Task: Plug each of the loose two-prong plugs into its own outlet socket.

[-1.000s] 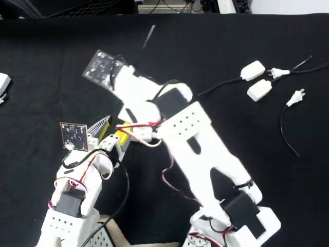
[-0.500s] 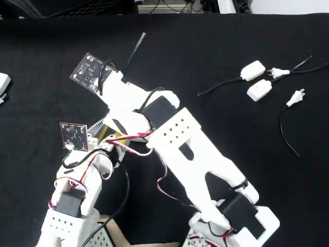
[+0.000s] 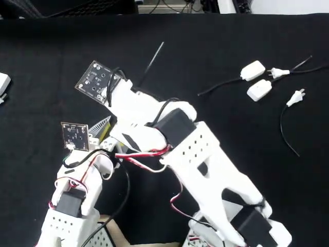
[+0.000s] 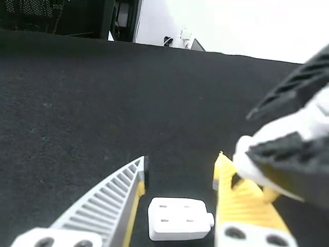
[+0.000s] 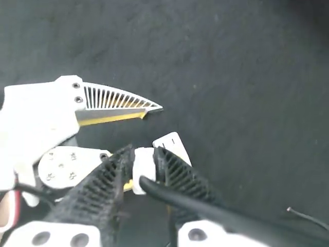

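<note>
A white outlet socket (image 4: pixel 179 220) lies between the ribbed white finger and the yellow finger of my left gripper (image 4: pixel 180 162), which is part open and well above the table. My right gripper (image 5: pixel 144 152) hangs right over that spot, its black fingers shut on a white two-prong plug (image 5: pixel 143 165) with a black cable. The plug sits clear of the socket's (image 5: pixel 174 145) end; the prongs are hidden. In the high view the right arm crosses over to the left gripper (image 3: pixel 109 128). Another loose plug (image 3: pixel 294 98) lies at the far right.
Two more white sockets (image 3: pixel 253 70) (image 3: pixel 259 90) lie at the right, with a white plug (image 3: pixel 277 72) beside the upper one and black cables trailing off. A white object (image 3: pixel 2 85) sits at the left edge. The held plug's cable end (image 3: pixel 154 56) sticks out behind the right wrist.
The right wrist swung left, then back and toward the near edge, and the cable end swung with it. The left arm stayed put.
</note>
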{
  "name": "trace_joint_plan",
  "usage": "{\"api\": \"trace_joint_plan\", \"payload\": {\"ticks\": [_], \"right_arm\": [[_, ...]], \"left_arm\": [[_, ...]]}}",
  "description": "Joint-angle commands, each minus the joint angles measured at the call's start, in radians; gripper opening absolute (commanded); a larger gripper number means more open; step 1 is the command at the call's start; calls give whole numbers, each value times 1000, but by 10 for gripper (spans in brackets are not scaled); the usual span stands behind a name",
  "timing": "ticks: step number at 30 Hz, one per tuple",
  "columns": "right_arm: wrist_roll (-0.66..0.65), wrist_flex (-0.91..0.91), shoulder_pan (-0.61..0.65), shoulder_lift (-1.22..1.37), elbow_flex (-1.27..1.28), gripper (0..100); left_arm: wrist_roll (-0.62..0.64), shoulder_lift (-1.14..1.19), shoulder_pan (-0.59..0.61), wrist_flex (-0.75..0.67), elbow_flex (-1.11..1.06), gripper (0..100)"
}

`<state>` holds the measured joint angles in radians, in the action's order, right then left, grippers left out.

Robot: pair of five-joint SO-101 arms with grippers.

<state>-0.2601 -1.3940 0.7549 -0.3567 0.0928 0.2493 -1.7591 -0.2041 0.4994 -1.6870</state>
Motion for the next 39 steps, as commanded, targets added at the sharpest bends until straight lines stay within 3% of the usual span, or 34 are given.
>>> {"api": "trace_joint_plan", "payload": {"ticks": [1, 39], "right_arm": [[3, -18, 3, -35, 24, 12], [-41, -141, -34, -31, 41, 12]], "left_arm": [[5, -6, 7, -3, -16, 224], [0, -6, 12, 0, -16, 224]]}}
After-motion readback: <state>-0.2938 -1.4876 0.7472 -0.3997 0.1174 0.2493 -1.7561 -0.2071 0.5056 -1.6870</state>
